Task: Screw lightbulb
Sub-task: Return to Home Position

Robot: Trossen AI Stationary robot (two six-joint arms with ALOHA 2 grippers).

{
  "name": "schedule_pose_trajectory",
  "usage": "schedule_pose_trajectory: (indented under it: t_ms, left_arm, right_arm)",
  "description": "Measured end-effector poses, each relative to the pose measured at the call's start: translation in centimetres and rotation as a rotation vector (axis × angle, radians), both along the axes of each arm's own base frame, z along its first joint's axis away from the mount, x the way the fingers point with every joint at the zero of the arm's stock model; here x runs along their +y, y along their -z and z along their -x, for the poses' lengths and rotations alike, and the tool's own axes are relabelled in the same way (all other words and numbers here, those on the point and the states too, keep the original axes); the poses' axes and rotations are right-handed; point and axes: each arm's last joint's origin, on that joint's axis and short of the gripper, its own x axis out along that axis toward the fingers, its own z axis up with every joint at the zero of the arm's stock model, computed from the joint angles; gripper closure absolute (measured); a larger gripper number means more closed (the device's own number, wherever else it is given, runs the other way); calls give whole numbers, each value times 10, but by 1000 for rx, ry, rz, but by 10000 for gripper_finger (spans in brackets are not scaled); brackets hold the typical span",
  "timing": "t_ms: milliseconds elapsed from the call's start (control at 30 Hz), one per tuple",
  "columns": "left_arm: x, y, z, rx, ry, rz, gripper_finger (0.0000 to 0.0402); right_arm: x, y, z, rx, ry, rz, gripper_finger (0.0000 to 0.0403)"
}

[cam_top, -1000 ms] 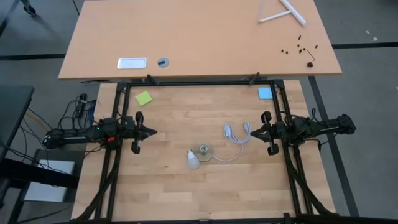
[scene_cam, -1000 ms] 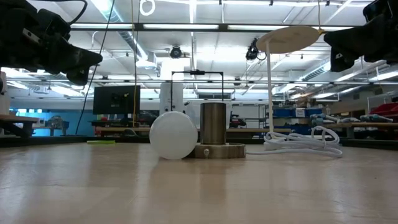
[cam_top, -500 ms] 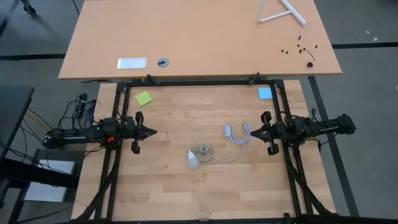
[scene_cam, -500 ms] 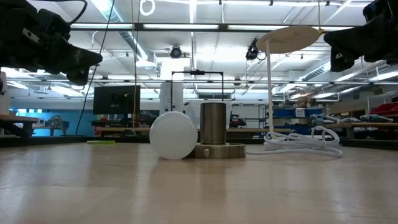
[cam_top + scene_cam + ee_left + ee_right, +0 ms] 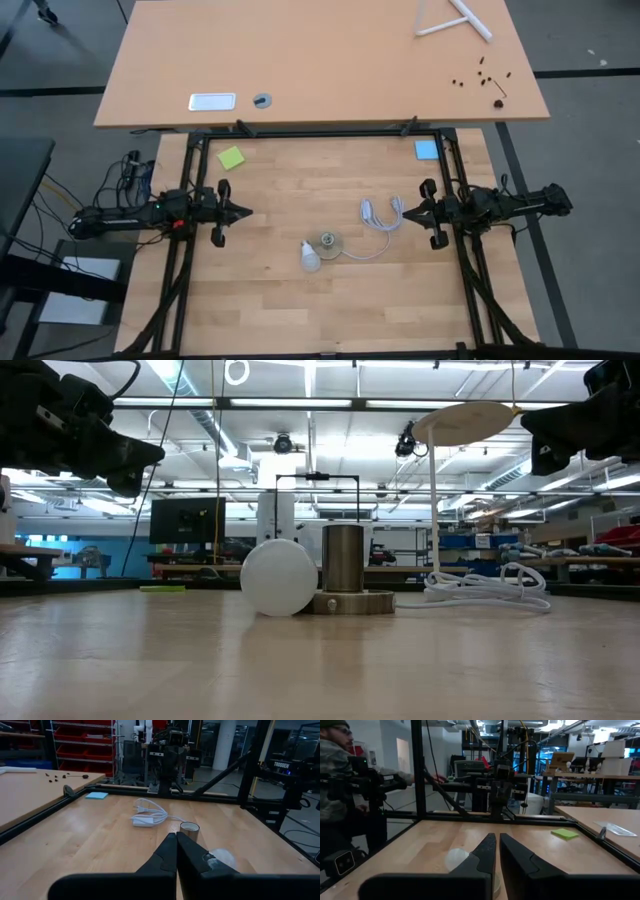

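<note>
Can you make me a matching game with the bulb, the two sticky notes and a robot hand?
Things: 1 lightbulb; 2 green note; 3 blue note; 4 left gripper.
Places: A corner on the right gripper side; B lying beside the socket; C shut, raised over the table at its left edge; D corner on the left gripper's side.
Pairs: 1-B, 2-D, 3-A, 4-C.

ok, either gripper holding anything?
Nothing is held. The left gripper and right gripper are both shut and empty; the lightbulb lies loose beside the socket.
</note>
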Motion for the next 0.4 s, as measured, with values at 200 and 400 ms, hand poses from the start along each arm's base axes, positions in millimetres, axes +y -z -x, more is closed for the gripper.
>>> schedule_pose_trajectory:
  t_ms: [200,400]
  left_arm:
    - [0,0,0,0,0,0,396]
    - [0,0,0,0,-1,0,396]
  right_arm:
    - [0,0,0,0,0,0,367]
    - [0,0,0,0,0,0,372]
